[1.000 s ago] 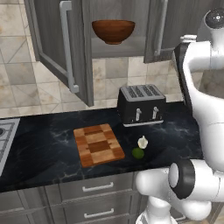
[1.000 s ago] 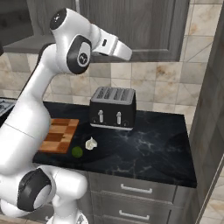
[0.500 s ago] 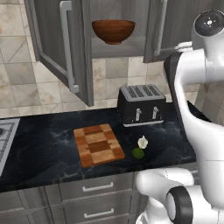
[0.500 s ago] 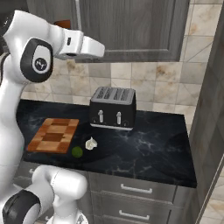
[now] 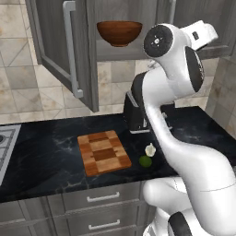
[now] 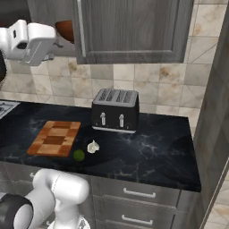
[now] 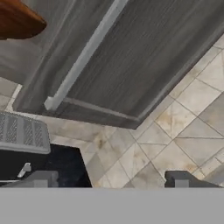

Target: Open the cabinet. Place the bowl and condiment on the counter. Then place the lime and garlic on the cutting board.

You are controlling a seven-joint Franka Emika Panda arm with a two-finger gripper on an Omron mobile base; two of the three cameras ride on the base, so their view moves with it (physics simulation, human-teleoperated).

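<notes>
Bowl (image 7: pixel 17 19) sits on the cabinet (image 7: pixel 144 61) shelf, up and left of the released, empty pincer (image 7: pixel 111 178).

We see a kitchen wall of beige and grey stone tiles (image 6: pixel 147 80), mottled with brown. Grey drawers (image 5: pixel 99 198) with short silver handles run along the bottom, at six o'clock. A black four-slot toaster (image 6: pixel 115 111) stands against the tiles, under even light.
</notes>
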